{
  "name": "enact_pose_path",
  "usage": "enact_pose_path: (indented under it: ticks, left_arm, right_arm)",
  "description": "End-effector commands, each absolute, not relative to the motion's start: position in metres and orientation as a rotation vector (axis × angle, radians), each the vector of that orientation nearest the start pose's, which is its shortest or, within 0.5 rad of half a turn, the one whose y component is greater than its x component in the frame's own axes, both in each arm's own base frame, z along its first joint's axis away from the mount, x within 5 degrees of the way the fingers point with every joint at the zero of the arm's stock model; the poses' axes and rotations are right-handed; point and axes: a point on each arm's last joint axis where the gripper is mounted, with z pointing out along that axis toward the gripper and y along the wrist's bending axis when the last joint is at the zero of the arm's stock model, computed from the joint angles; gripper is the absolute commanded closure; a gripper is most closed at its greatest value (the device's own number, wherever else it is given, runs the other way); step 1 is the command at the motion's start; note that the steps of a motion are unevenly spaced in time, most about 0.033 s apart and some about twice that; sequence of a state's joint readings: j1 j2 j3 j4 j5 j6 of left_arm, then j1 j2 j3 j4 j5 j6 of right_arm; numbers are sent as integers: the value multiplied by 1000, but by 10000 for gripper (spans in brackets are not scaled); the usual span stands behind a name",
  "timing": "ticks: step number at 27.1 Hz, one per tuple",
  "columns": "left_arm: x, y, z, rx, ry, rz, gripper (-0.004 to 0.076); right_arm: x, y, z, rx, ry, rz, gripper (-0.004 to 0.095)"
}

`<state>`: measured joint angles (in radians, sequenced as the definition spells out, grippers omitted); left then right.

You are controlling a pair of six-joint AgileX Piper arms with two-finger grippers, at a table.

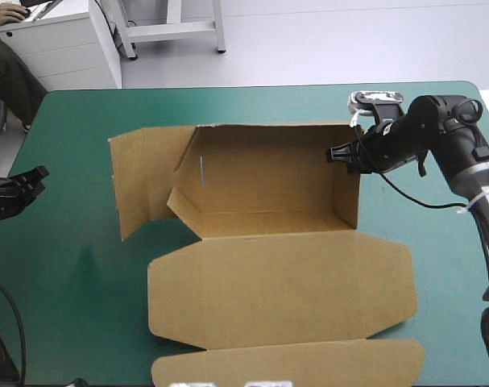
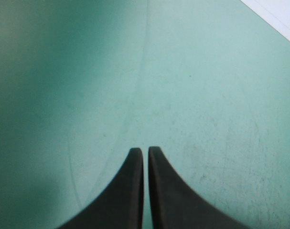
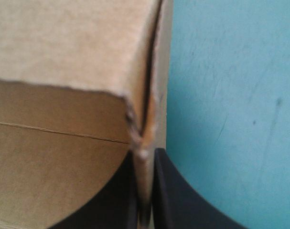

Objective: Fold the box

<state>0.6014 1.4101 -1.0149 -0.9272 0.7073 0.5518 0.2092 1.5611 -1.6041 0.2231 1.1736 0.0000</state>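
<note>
The brown box point(image 1: 268, 234) lies mid-table as an open tray, its back and right walls raised and its lid point(image 1: 280, 294) flat toward the near edge. The left end panel point(image 1: 143, 181) lies spread outward, with an inner flap leaning in. My right gripper point(image 1: 341, 155) is at the right wall's upper edge, shut on the box: in the right wrist view the wall's doubled board point(image 3: 145, 157) sits between the fingers. My left gripper point(image 1: 36, 179) rests shut near the table's left edge, away from the box, with only teal-green cover ahead point(image 2: 145, 151).
Bare teal-green cover point(image 1: 67, 266) lies left of the box and along the far side point(image 1: 252, 105). The lid's front flap point(image 1: 288, 364) reaches the table's near edge. The right arm point(image 1: 470, 169) stretches along the right side.
</note>
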Motion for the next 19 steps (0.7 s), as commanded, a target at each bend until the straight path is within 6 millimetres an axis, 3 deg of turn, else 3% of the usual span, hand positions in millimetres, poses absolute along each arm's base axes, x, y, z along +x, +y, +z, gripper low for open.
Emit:
enact_pose_path:
  ticks: [1,7,11,19]
  left_arm:
    - [268,124,320,-683,2049,-477,711]
    - [267,123,320,-681,2054,-490,711]
    - [268,123,320,-679,2054,-491,711]
    - [268,122,321,-695,2033,-517,711]
  right_arm:
    - [307,85,394,-249,2640,391,905]
    - [316,86,368,-261,2722,374,906]
    - [339,85,343,-288,2785,279,906]
    - [379,93,331,-271,2718,270,909]
